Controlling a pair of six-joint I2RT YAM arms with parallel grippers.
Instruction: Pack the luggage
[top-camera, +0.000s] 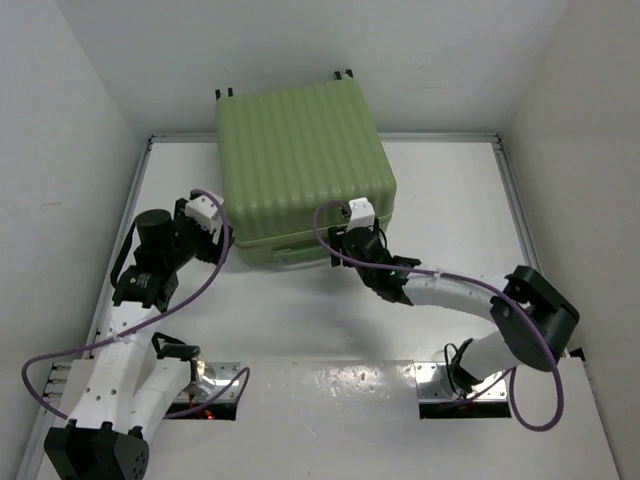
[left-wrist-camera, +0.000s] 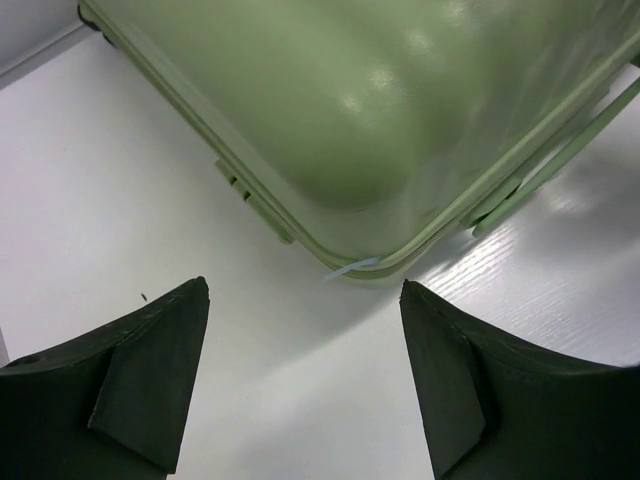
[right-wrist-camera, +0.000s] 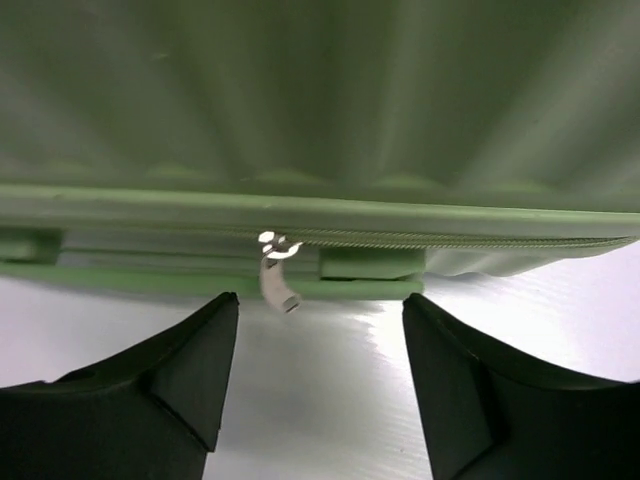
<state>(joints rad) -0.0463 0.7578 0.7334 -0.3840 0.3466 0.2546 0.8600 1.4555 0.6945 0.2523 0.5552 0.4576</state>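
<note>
The luggage (top-camera: 300, 165) is lying shut on the white surface (top-camera: 300, 320), with its ribbed green shell facing up and small black wheels (top-camera: 226, 95) sticking out at its far edge. The left claw (left-wrist-camera: 305, 300) is hovering just off the luggage's near left corner, its fingers spread wide and holding nothing. The right claw (right-wrist-camera: 320, 305) is facing the luggage's near side, likewise wide and empty. A white zipper pull (right-wrist-camera: 275, 280) is hanging from the luggage's seam just beyond its fingertips.
</note>
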